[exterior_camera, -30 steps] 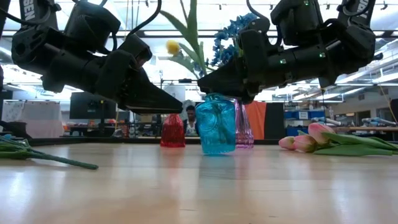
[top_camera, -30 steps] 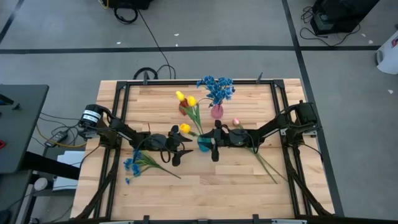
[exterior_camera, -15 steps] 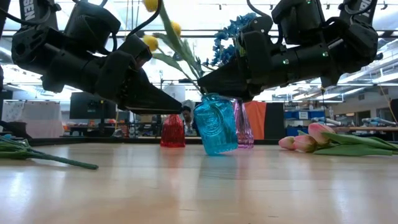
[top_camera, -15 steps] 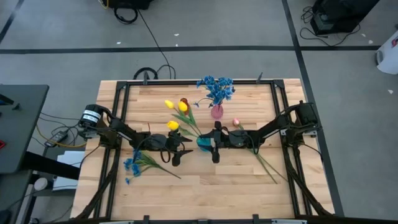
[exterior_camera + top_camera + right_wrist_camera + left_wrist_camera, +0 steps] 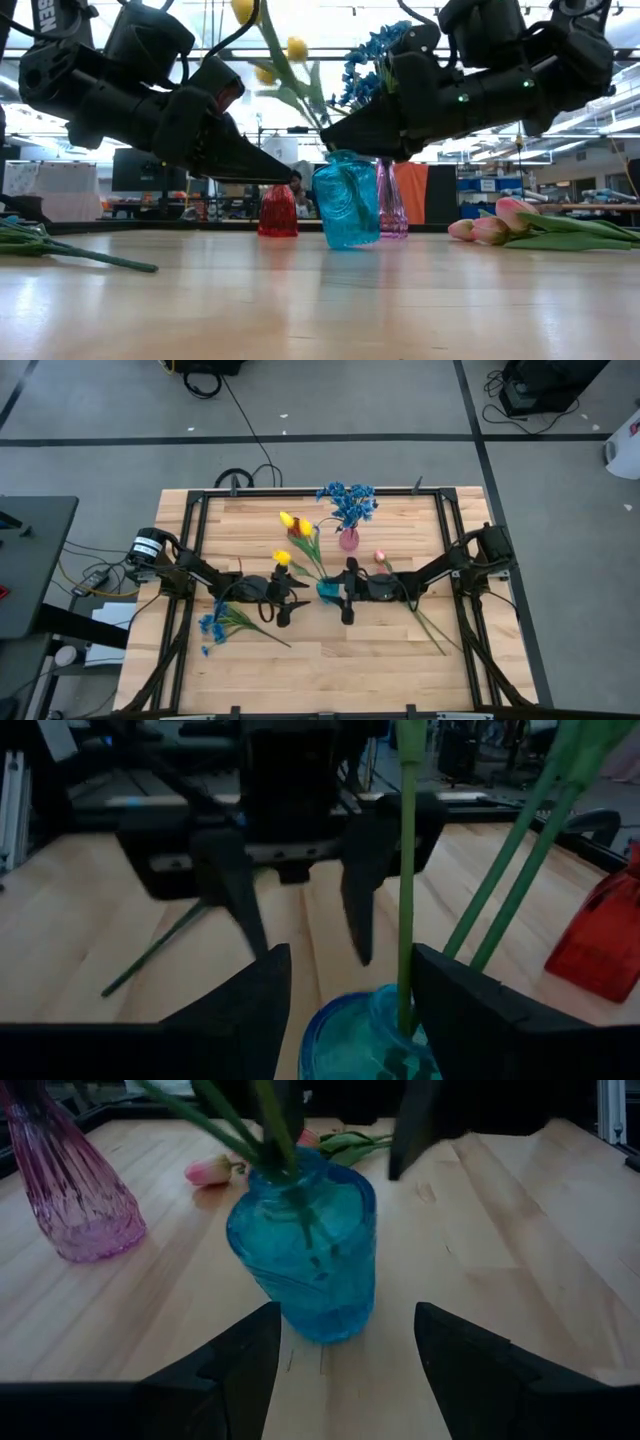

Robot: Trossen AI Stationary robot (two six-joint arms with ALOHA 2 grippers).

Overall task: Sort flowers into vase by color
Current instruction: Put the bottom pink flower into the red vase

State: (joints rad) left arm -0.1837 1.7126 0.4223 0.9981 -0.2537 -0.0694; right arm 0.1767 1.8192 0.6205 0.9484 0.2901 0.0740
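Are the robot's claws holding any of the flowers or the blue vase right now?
No. Both are open and empty. The left gripper waits beside the blue vase; the right gripper hangs over it, the yellow tulips standing loose by one of its fingers.

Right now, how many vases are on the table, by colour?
blue vase: 1
pink vase: 1
red vase: 1
Total: 3
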